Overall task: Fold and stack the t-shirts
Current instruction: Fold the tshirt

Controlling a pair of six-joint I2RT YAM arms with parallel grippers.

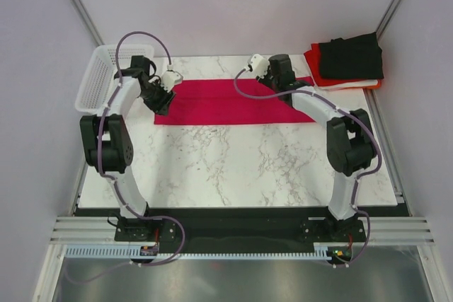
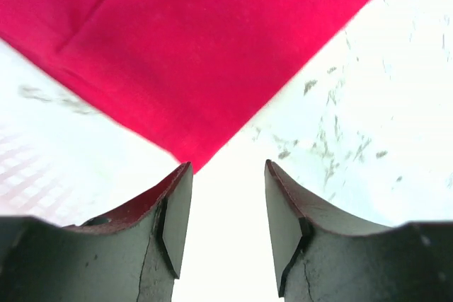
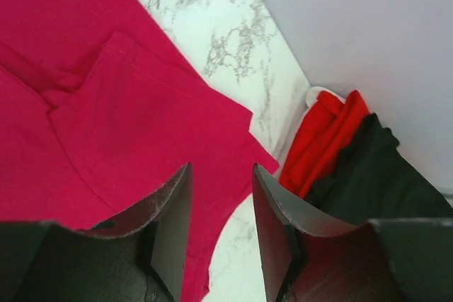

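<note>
The crimson shirt (image 1: 233,102) lies towards the far side of the surface (image 1: 233,167), soft matte cloth folded into a long flat band with its left end cut straight across. Up close, a stitched hem and an overlapping layer run across it. The surface is smooth, white with grey marble veins.

In the far right corner sits a stack of folded rectangles: a black shirt (image 1: 352,56) on top, an orange-red shirt (image 1: 316,66) under it, and a thin white shirt (image 1: 354,85) edge at the bottom.

A white plastic mesh basket (image 1: 95,79) stands at the far left edge; the left arm hides part of it.

The left pincer (image 2: 226,167) stands apart, gripping nothing, the crimson corner just ahead of its tips. The right pincer (image 3: 221,167) is also apart, above the band's right end, not clamped on it.
</note>
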